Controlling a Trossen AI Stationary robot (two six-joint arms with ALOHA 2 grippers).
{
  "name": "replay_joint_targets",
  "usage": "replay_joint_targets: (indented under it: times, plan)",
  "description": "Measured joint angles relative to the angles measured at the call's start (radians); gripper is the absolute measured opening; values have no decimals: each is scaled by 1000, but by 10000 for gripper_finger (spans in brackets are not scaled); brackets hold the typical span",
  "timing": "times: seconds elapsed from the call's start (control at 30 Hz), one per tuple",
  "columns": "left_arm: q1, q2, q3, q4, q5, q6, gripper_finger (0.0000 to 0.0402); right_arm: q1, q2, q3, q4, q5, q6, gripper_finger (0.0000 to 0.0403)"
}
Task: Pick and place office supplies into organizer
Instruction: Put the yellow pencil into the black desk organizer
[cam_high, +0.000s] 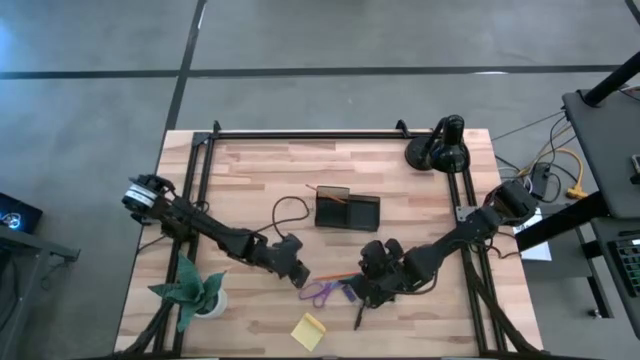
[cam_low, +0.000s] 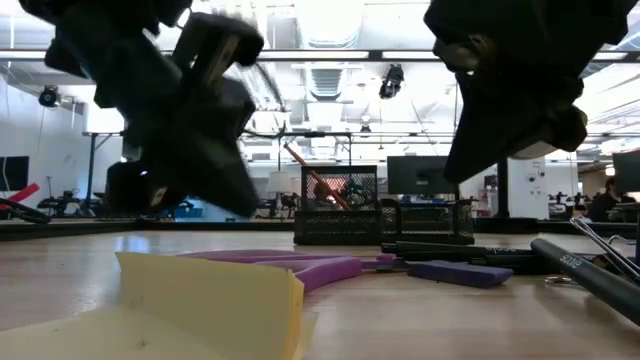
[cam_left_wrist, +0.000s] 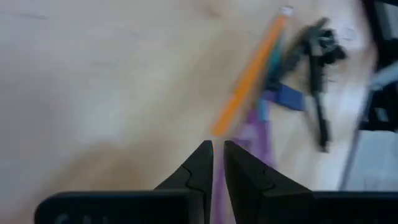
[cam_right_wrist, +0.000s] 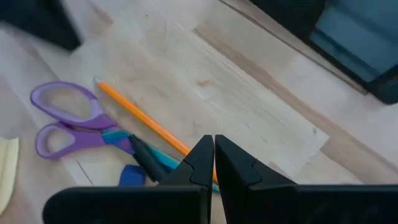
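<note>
Loosely heaped, the scissors (cam_high: 322, 292), a pencil (cam_high: 338, 278), a pen (cam_high: 359, 315) and a purple piece (cam_high: 349, 292) lie near the organizer (cam_high: 346, 211), which already holds another pencil (cam_high: 328, 194); the yellow pad (cam_high: 308, 330) sits farther from it. Both grippers hover over the heap: left gripper (cam_left_wrist: 217, 163) with jaws nearly pressed together, right gripper (cam_right_wrist: 213, 157) with jaws pressed together, neither pinching anything. A clean pick likely means spreading the jaws across the pencil first, clear of the scissors.
</note>
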Motion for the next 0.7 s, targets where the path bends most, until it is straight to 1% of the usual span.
replay_joint_targets:
  times: [0.13, 0.3, 0.47, 0.53, 0.7]
  plan:
    - [-16, 49, 59, -2, -10, -7, 24, 1, 0, -2, 0, 0, 29, 9]
    - [-16, 97, 112, -25, -19, 31, 24, 1, 0, -2, 0, 0, 25, 9]
    - [-24, 123, 130, -145, -19, 99, 24, 1, 0, -2, -1, -1, 25, 9]
    - [-26, 129, 136, -148, -18, 125, 24, 1, 0, -3, 1, -1, 23, 9]
    - [-28, 128, 139, -153, -18, 128, 24, 1, 0, -5, -2, -2, 21, 9]
